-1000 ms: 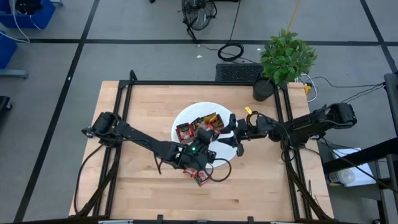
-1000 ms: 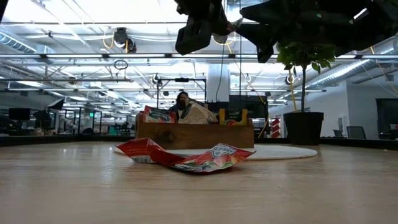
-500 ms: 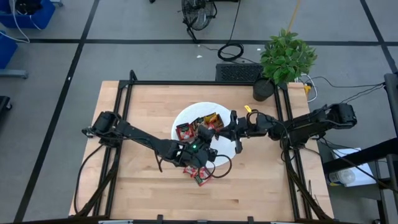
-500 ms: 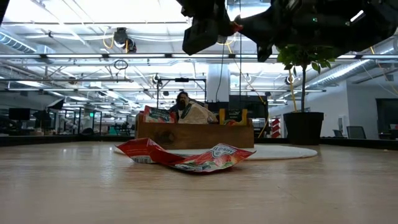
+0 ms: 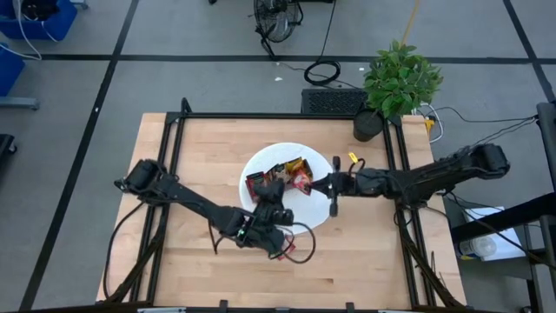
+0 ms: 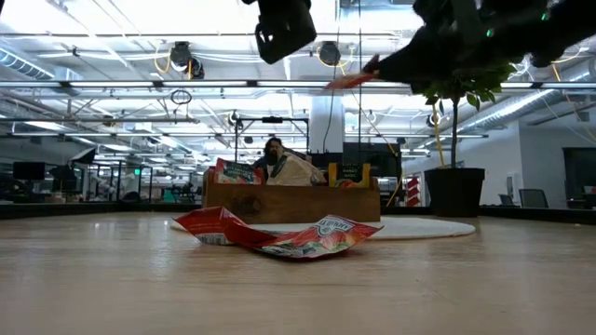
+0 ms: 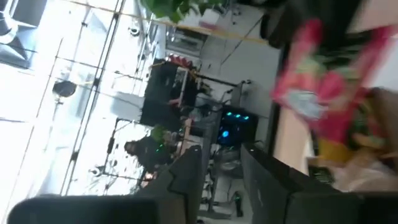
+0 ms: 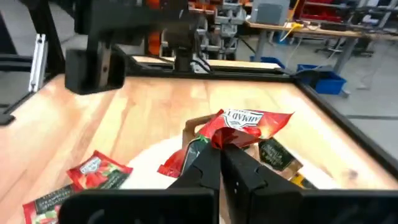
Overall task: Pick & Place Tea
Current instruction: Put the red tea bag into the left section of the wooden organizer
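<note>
Readable only: "AHMAD" printed along the white band of the red tea sachet point(image 8: 249, 127). Smaller print on other sachets point(image 8: 93, 174) too blurred to make out.

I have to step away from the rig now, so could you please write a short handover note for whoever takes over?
Right gripper: shut on a red tea sachet, held in the air above the wooden tray on the white plate.
Left gripper: raised over the plate's near edge; nothing seen in it, and open or shut is unclear.
Done: several sachets stand in the tray.
Left: red sachets lie on the table in front of the plate; the held one must still be placed.
</note>
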